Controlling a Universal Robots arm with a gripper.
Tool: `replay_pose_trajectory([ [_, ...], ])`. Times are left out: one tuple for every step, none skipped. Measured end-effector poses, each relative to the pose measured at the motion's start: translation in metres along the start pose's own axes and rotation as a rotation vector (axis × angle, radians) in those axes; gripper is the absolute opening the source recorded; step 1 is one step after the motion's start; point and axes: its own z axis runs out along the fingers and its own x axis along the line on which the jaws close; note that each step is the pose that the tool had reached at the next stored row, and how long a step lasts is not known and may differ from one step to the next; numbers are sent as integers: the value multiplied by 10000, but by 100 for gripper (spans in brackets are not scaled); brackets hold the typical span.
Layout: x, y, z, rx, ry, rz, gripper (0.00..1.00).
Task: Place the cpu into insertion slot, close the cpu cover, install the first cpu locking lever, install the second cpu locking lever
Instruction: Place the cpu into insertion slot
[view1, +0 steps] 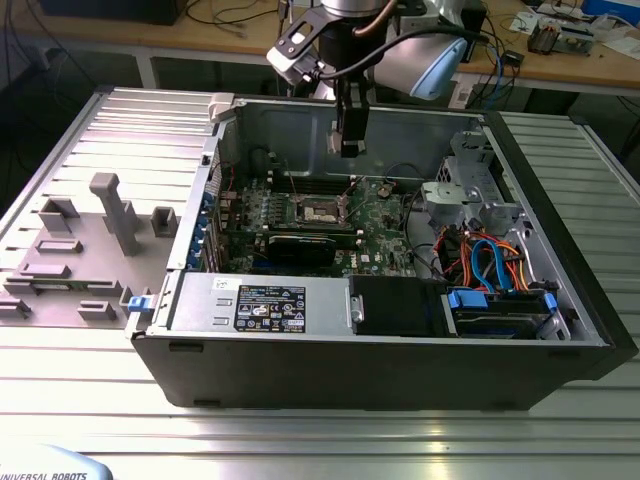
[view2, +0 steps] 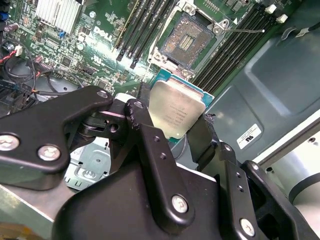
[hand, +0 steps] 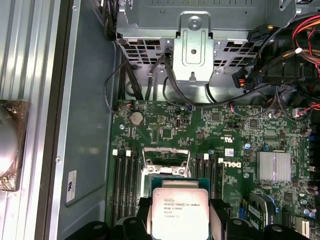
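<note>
My gripper (view1: 348, 143) hangs inside the open computer case, above the green motherboard. It is shut on the cpu (view2: 175, 112), a flat square chip with a silver top, and a black finger (view2: 145, 132) presses each side edge. In the first wrist view the cpu (hand: 179, 212) sits between the fingertips (hand: 217, 212) and hides part of the insertion slot (hand: 165, 172). The insertion slot (view2: 187, 40) lies open with its dark pin field bare. It sits below and to the exterior view's left of my gripper (view1: 318, 210). The cpu cover (hand: 166, 151) looks swung up at the socket's far edge. A thin locking lever (view2: 245, 31) sticks out beside it.
Long memory slots (view2: 150, 25) flank the socket. A black card (view1: 300, 245) and a power supply (view1: 255, 300) lie nearer the case front. A drive cage (view1: 470, 190) and coloured cables (view1: 485, 260) are at the exterior view's right. A grey fixture plate (view1: 100, 220) is at its left.
</note>
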Motion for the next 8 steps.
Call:
replay_pose_trajectory([
  [0,0,2,0,0,-1,54],
  [0,-1,4,0,1,0,54],
  [0,-1,7,0,0,0,54],
  [0,-2,9,0,1,0,54],
  [0,-2,11,0,1,0,54],
  [0,-3,14,0,1,0,54],
  [0,-3,16,0,0,0,54],
  [0,-5,19,0,0,1,54],
])
